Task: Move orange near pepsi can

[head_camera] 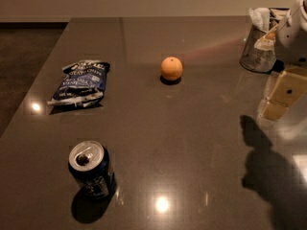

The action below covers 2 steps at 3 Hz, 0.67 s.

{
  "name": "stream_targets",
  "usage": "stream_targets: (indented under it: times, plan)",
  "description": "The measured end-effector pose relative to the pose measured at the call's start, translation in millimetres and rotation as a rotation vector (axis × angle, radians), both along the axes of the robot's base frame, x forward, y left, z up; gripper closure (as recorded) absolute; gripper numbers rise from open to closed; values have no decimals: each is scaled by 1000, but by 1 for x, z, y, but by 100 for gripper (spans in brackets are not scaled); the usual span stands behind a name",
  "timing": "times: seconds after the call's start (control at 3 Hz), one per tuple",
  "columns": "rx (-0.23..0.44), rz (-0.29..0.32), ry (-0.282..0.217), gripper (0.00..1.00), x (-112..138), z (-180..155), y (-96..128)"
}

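Chip bag (79,83) lettering unreadable, pepsi can (90,169) markings unreadable, gripper (282,98) at right edge.

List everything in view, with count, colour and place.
orange: one, orange, middle of the table, toward the far side.
chip bag: one, blue and white, lying flat at the left.
pepsi can: one, dark blue with silver top, upright at the near left, well apart from the orange.
holder: one, greyish, white paper inside, far right.
table: one, dark grey-brown, glossy.
arm: one, white, right edge.
gripper: one, cream, over the table's right side, away from the orange.
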<state>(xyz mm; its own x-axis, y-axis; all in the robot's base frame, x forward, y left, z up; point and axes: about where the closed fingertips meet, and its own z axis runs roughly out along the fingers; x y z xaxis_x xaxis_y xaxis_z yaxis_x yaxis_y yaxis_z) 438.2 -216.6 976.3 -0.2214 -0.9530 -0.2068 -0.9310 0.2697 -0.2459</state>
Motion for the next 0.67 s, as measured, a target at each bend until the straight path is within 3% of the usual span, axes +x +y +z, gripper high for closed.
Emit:
stream_targets:
  times: [0.67]
  plan:
    - [20, -14, -11, 0, 8, -2, 8]
